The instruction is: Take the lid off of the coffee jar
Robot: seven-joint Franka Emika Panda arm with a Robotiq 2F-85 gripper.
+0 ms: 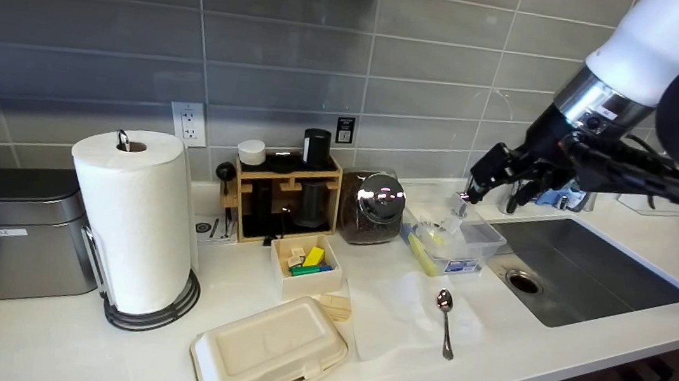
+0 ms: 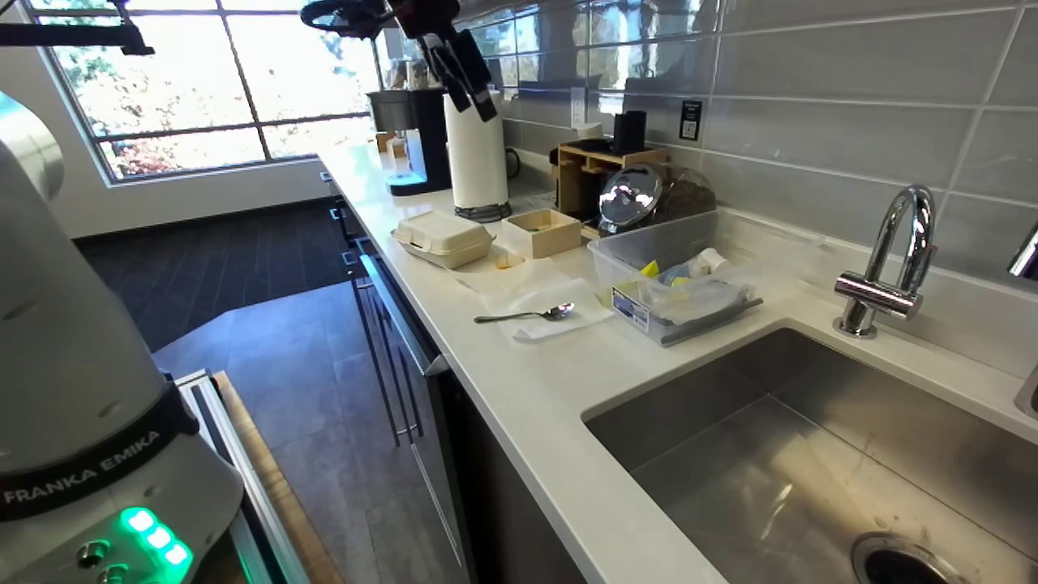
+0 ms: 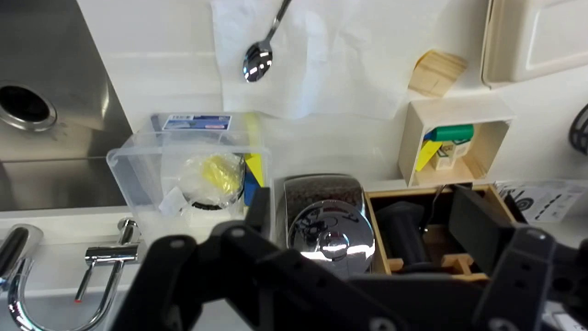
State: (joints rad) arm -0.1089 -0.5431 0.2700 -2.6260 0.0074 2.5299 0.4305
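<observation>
The glass coffee jar point(image 1: 352, 221) is filled with dark coffee and stands on the counter by the wall. Its round shiny chrome lid point(image 1: 381, 198) is on the jar's slanted mouth. Both jar point(image 2: 688, 195) and lid point(image 2: 630, 196) also show in an exterior view. In the wrist view the lid point(image 3: 335, 234) faces the camera, with the jar body point(image 3: 324, 188) behind it. My black gripper point(image 3: 372, 218) is open and holds nothing, its fingers wide apart. In both exterior views the gripper point(image 1: 495, 198) point(image 2: 477, 105) hangs above the counter, apart from the jar.
A wooden organizer point(image 1: 290, 178) stands close beside the jar. A clear plastic bin point(image 1: 480, 248) is on its other side, near the sink point(image 1: 587, 263) and faucet point(image 2: 888, 268). A small wooden box point(image 1: 309, 286), spoon point(image 1: 447, 321), takeout container point(image 1: 270, 352) and paper towel roll point(image 1: 131, 224) are around.
</observation>
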